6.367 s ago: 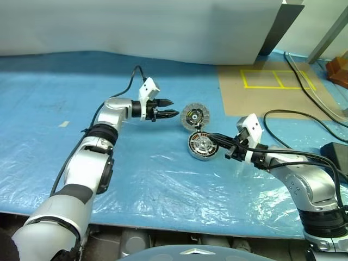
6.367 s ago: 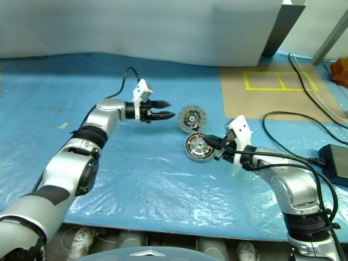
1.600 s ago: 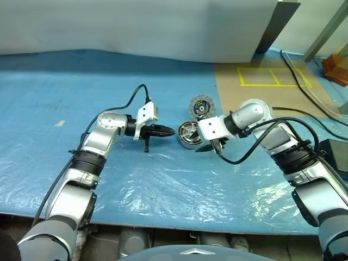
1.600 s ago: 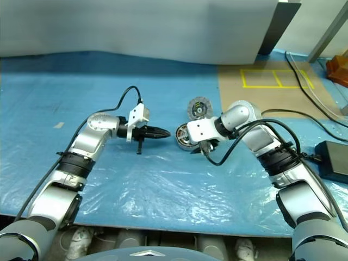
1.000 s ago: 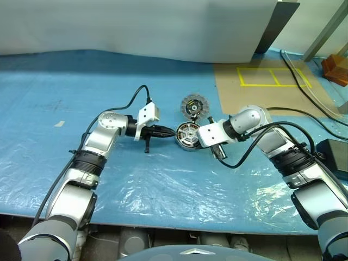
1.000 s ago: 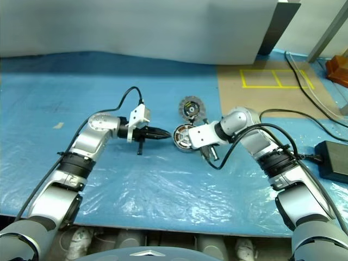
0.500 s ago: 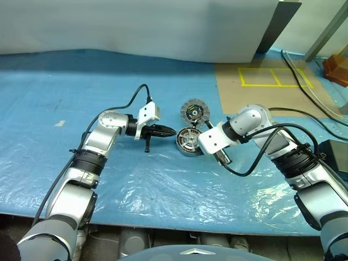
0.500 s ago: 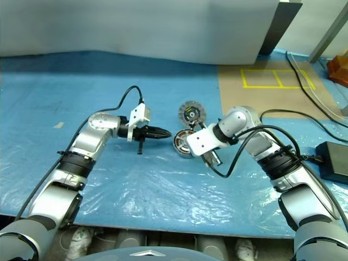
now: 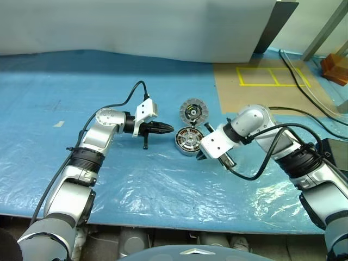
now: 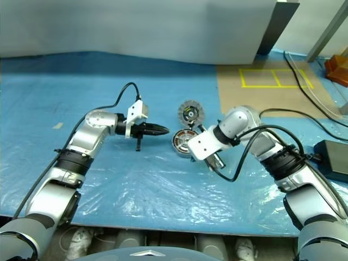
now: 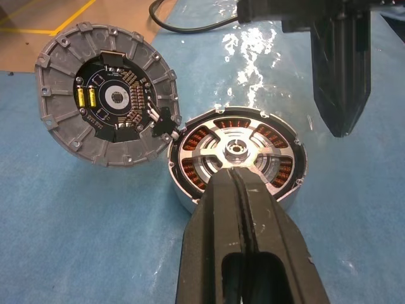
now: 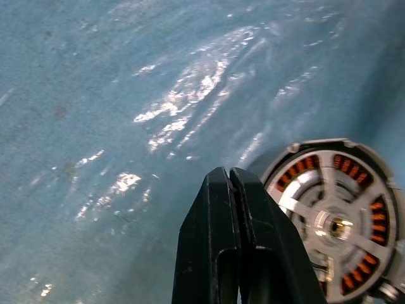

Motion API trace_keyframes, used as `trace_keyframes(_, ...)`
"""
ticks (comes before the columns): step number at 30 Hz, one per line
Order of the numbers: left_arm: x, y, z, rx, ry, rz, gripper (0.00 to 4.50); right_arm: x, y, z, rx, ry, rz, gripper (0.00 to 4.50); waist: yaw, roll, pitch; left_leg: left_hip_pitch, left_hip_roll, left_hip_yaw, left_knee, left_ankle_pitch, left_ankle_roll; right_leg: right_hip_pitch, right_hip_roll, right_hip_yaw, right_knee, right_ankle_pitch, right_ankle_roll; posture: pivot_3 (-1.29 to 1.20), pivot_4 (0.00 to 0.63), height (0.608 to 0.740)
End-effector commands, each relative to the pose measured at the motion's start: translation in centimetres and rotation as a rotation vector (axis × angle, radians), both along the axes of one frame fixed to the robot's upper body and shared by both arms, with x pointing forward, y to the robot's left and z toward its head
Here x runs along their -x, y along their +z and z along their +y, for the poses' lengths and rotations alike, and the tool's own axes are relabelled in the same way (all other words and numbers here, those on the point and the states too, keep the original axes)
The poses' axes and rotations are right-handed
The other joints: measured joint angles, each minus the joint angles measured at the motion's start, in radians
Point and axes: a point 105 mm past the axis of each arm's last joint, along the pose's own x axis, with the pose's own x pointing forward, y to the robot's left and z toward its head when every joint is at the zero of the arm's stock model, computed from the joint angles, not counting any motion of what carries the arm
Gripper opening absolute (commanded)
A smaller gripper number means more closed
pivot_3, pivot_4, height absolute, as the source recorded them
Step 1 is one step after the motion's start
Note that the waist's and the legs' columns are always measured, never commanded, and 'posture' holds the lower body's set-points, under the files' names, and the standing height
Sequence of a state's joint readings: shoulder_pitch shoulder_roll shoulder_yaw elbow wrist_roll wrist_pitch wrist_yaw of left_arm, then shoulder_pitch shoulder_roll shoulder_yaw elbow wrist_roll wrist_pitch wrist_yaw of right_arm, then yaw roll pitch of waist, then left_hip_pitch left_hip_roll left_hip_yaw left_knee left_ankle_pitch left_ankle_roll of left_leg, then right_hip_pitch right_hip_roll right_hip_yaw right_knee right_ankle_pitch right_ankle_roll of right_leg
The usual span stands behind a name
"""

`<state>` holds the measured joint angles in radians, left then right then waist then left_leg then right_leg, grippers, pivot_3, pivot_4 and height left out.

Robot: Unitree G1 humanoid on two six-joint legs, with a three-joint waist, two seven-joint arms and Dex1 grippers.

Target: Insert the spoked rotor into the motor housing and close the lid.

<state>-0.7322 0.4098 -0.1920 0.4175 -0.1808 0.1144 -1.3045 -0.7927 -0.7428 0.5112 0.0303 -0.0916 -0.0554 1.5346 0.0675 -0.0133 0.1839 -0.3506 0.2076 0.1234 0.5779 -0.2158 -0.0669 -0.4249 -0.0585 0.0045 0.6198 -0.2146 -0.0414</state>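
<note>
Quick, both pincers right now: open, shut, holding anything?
Left pincer: shut, empty, pointing at the housing.
Right pincer: shut, empty, beside the housing.

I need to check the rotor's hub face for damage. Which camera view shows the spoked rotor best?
The left wrist view: the spoked rotor lies close up, inside the motor housing, hub face and spokes plain. The two eye views show it small, inside the housing.

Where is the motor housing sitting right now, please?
In the left eye view, the motor housing sits on the blue sheet between the two shut grippers, touching the lid propped just behind it.
</note>
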Motion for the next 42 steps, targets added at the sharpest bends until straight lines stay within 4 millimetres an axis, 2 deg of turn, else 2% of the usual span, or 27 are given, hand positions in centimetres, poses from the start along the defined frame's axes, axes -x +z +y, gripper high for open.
trace_keyframes(1,0.0,1.2,0.1,0.031,-0.004,-0.039,0.0,-0.8,0.2,-0.6,-0.014,-0.034,-0.019,0.55,0.0,0.0,0.0,0.0,0.0,0.0,0.0,0.0,0.0,0.0,0.0,0.0,0.0,0.0,0.0,0.0,0.15,0.74)
trace_keyframes(4,0.0,1.2,-0.2,0.029,-0.011,-0.04,0.0,-1.2,-0.6,-0.7,-0.003,-0.053,-0.021,1.46,0.002,0.0,0.0,0.0,0.0,0.0,0.0,0.0,0.0,0.0,0.0,0.0,0.0,0.0,0.0,0.0,0.15,0.74)
trace_keyframes(20,0.3,0.8,-0.4,0.018,-0.026,-0.037,0.0,-1.7,-3.3,-1.9,0.054,-0.081,-0.019,1.46,0.001,0.0,0.0,0.0,0.0,0.0,0.0,0.0,0.0,0.0,0.0,0.0,0.0,0.0,0.0,0.0,0.15,0.74)
trace_keyframes(23,0.3,0.8,-0.4,0.018,-0.024,-0.038,0.0,-1.6,-3.4,-1.8,0.063,-0.06,-0.021,0.91,0.001,0.0,0.0,0.0,0.0,0.0,0.001,0.0,0.0,0.0,0.0,0.0,0.0,0.0,0.0,0.0,0.15,0.74)
trace_keyframes(26,0.2,0.9,-0.5,0.024,-0.024,-0.037,0.0,-1.5,-3.6,-2.3,0.102,-0.048,-0.02,0.02,0.001,0.0,0.0,0.0,0.0,0.0,0.001,0.0,0.0,0.0,0.0,0.0,0.0,0.0,0.0,0.0,0.15,0.74)
trace_keyframes(33,0.3,1.0,-1.0,0.043,-0.031,-0.032,0.0,-2.1,-3.1,-2.0,0.11,-0.024,-0.075,0.02,0.001,0.0,0.0,0.0,0.0,0.0,0.001,0.0,0.0,0.0,0.0,0.0,0.0,0.0,0.0,0.0,0.15,0.74)
trace_keyframes(37,0.2,1.1,-0.8,0.042,-0.026,-0.032,0.0,-1.2,-2.5,-1.2,0.102,0.035,-0.084,0.02,0.001,0.0,0.0,0.0,0.0,0.0,0.001,0.002,0.001,0.0,0.0,0.001,0.001,0.0,0.0,0.0,0.15,0.74)
trace_keyframes(42,0.3,0.8,0.0,0.026,-0.025,-0.013,0.0,-0.2,-2.8,-0.8,0.101,0.06,-0.048,0.02,0.001,0.0,0.0,0.0,0.0,0.0,0.001,0.002,0.001,0.0,0.0,0.0,0.0,0.0,0.0,0.0,0.15,0.74)
